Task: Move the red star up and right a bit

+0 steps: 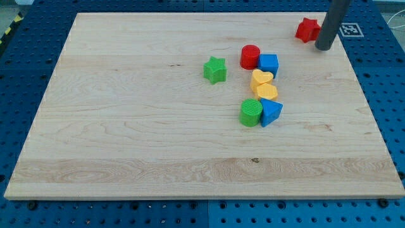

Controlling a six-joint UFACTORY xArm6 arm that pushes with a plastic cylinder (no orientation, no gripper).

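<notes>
The red star (307, 30) lies near the top right corner of the wooden board (126, 126). My tip (324, 46) rests on the board just right of and slightly below the red star, touching or almost touching its right side. The dark rod rises from there out of the view's top and hides the star's right edge.
A cluster sits right of centre: red cylinder (250, 57), blue block (269, 64), yellow heart, yellow hexagon (261, 78) (267, 92), green cylinder (251, 113), blue triangular block (271, 112). A green star (215, 69) lies to their left. A marker tag (350, 29) is at the top right corner.
</notes>
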